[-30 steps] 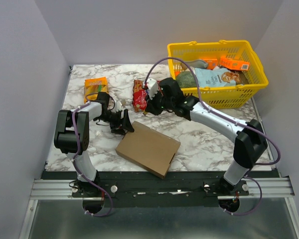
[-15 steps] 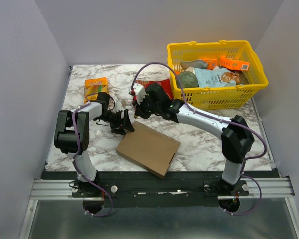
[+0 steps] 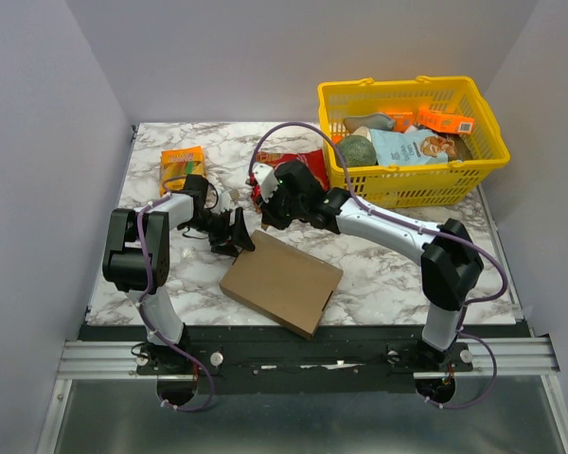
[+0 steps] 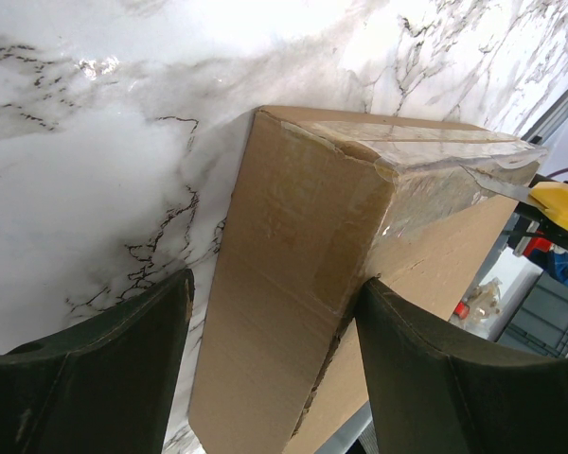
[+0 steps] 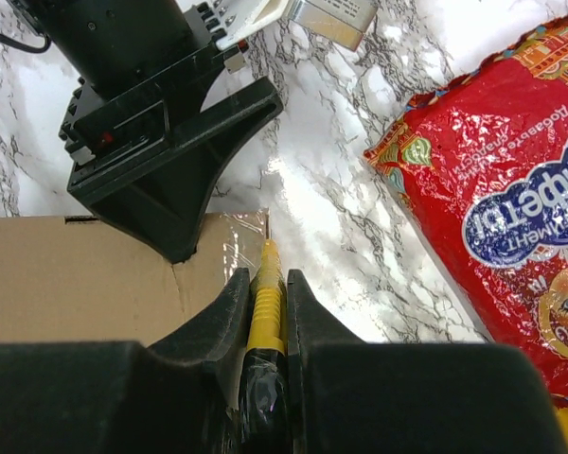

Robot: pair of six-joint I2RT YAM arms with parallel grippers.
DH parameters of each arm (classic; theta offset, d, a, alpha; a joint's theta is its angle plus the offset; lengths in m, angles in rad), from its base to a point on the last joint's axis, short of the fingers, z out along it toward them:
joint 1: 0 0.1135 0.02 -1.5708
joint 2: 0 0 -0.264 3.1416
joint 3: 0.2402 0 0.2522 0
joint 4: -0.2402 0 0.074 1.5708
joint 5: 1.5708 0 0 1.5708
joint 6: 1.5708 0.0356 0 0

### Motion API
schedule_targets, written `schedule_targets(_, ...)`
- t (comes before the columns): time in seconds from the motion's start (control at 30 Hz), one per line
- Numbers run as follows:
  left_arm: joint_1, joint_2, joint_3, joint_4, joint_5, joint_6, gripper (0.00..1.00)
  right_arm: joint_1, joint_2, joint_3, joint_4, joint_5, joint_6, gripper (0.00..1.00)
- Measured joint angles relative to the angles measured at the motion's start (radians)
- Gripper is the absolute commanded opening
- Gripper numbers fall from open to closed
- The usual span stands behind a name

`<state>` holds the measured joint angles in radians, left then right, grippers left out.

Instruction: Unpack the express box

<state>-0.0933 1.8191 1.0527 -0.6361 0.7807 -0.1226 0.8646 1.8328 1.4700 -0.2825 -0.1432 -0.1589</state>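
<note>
Brown express box (image 3: 281,282) unprinted; red bag (image 5: 511,208), Latin lettering; right gripper (image 5: 265,276) clamps yellow cutter (image 5: 265,305); left gripper (image 4: 275,284) agape.

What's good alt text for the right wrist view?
The right gripper clamps a slim yellow tool, its tip at the taped corner of the flat brown cardboard express box on the marble table. The black left gripper sits at that corner; a shiny red snack bag lies to the right.

The right gripper (image 5: 266,275) pinches a yellow tool (image 5: 265,305) whose tip meets the taped corner of the express box (image 5: 76,279). The left gripper (image 5: 185,180) sits at the box's far edge. A red snack bag (image 5: 492,208) lies to the right on the marble table (image 5: 331,218).
</note>
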Motion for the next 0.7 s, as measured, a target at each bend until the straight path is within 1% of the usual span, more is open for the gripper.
schedule_targets(0.7,0.0,0.0,0.0,0.0,0.0,0.0,0.75,0.0,-0.006,-0.01,-0.009,-0.004,0.0,0.0)
